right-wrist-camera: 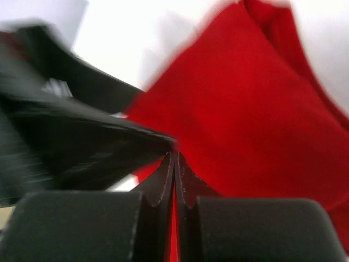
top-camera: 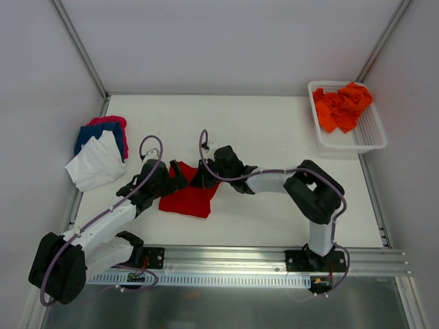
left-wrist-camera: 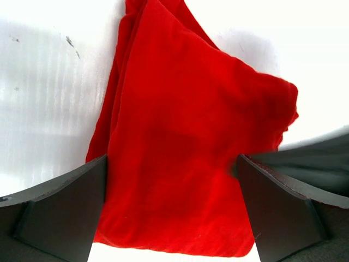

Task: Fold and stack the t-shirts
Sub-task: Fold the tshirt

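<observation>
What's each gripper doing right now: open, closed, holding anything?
Left gripper: open, jaws straddling the red t-shirt.
Right gripper: closed, apparently pinching the red t-shirt.

Legible text, labels, brand names, numbers, signs: none. No view shows any marking clear enough to read.
</observation>
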Controlling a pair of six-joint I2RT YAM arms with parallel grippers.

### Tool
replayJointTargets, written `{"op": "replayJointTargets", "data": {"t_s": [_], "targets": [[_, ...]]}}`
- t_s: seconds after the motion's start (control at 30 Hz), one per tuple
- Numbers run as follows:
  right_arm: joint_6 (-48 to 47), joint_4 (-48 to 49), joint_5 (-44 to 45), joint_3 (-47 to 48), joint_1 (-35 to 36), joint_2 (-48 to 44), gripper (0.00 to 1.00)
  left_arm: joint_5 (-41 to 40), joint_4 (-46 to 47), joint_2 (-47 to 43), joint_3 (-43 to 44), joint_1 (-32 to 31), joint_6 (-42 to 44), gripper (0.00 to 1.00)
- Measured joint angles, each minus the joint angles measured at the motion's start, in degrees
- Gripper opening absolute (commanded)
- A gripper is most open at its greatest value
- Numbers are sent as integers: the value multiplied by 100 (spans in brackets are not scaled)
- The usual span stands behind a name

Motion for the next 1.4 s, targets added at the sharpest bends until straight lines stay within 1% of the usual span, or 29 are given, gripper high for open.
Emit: {"op": "replayJointTargets", "data": {"t_s": [0.13,0.17,0.3,0.37,0.73,0.87,1.0,1.17,1.4], "targets": [[341,0,-181,52,42,863,0,-15,-57,-118,-2,0,13,99],[514,122,-293,48,42,1010,0,-15,-83,-151,-2,0,13,99],[741,186,-208,17,52,1008,0,-20,-208,-317,-2,0,24,99],[756,20,-31,-33,70,887,0,-17,-284,-404,-2,0,44,99],[483,-1661,1198,-627,107,-372,0,74,-544,-627,-37,0,105,99],[400,-2022,1453,-793,83,-671,1,376,-577,-584,-122,0,111,99],[356,-2232,1593,-933,17,-887,0,868,-459,-409,-280,0,146,99],[345,-2319,1639,-942,-7,-935,0,1703,63,-74,-632,0,136,99],[321,-2441,1707,-942,-7,-999,1,2706,2144,223,-1327,2,-146,99]]}}
